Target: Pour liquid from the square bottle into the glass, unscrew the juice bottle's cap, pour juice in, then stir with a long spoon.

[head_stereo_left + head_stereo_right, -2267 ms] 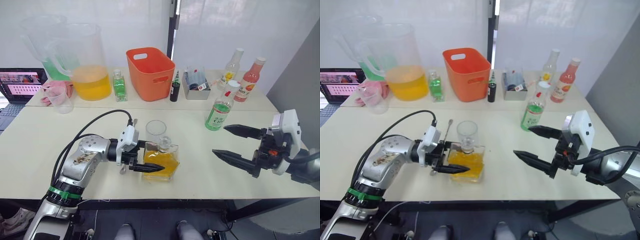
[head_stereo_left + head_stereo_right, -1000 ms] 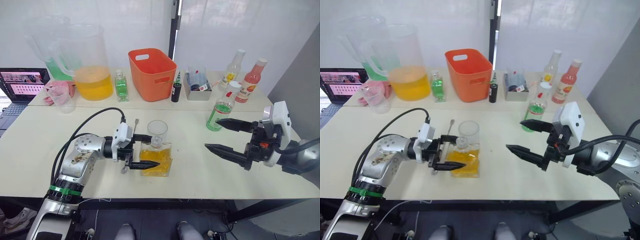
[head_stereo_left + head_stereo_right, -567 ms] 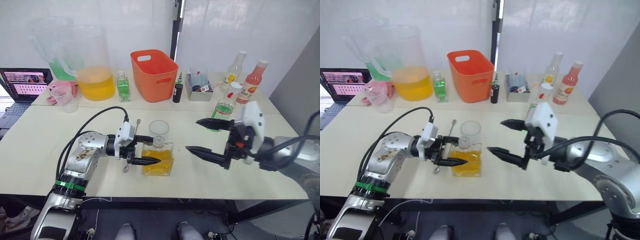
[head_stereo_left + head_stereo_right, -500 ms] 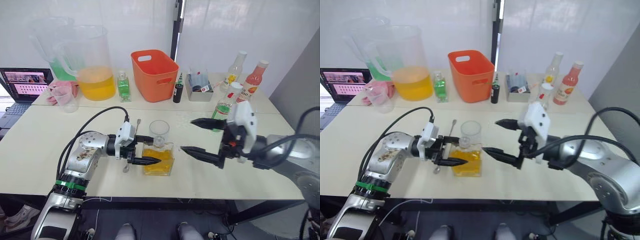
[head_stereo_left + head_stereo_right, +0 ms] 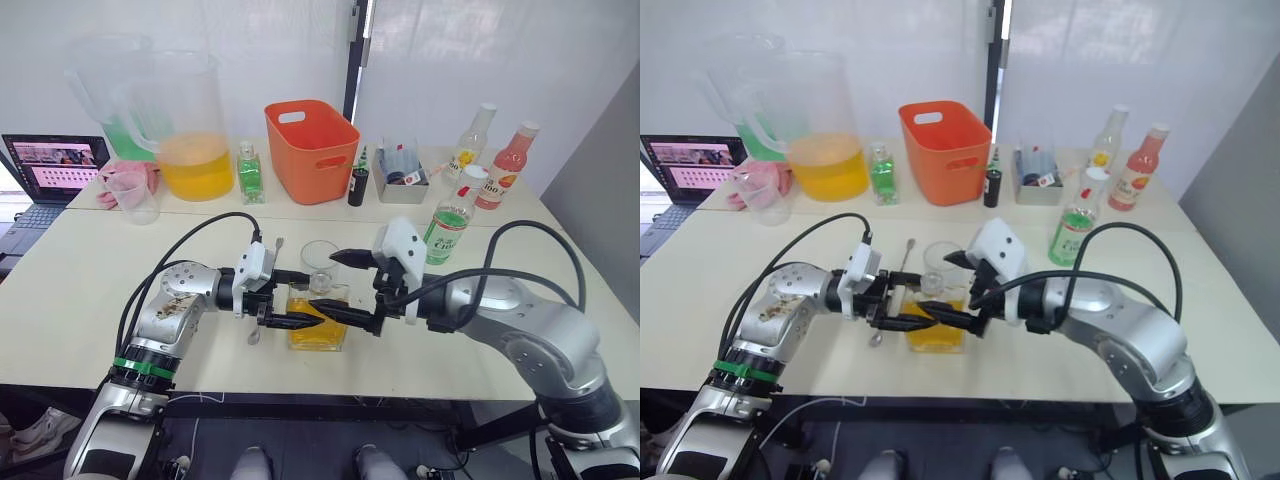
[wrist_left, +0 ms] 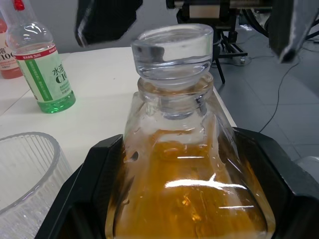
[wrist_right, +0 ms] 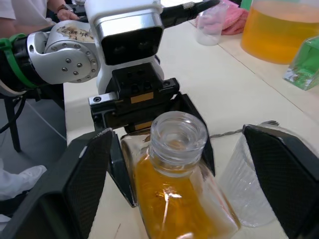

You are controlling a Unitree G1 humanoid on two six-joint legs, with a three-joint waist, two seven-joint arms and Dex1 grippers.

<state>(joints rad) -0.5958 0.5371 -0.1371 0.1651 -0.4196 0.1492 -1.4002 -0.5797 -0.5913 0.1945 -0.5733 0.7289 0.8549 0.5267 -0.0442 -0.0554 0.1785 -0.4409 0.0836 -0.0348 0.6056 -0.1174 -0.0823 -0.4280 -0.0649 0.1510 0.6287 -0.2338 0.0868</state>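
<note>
Square bottle (image 5: 318, 322): stands upright on bench (image 5: 80, 290) near front edge, mostly full of amber liquid, clear round stopper (image 6: 172, 48) seated in neck. Left end effector (image 5: 288, 300): fingers closed against bottle's two sides, gripping it. Right end effector (image 5: 335, 283): fingers spread wide, one either side of stopper, not touching it, holding nothing.

Glass (image 5: 320, 262): ribbed, clear, just behind bottle, appears empty. Long spoon (image 5: 264, 290) flat on bench, just left of glass, partly behind left end effector. Green-label bottle (image 5: 443, 220) w/ white cap to right of glass, low level of green liquid.

Back row: large pitcher (image 5: 188, 125) w/ orange liquid in lower third; second pitcher (image 5: 105, 100) behind it w/ green liquid; small measuring cup (image 5: 134, 195); small green-filled bottle (image 5: 250, 172); orange bin (image 5: 311, 149), contents not visible; two juice bottles (image 5: 495, 150) far right, capped; laptop (image 5: 42, 180) far left.

Left wrist view: stopper and amber fill close up, black pads pressed on both bottle faces. Right wrist view: bottle from above, left end effector body behind it, person's sleeve (image 7: 10, 10) at edge.
</note>
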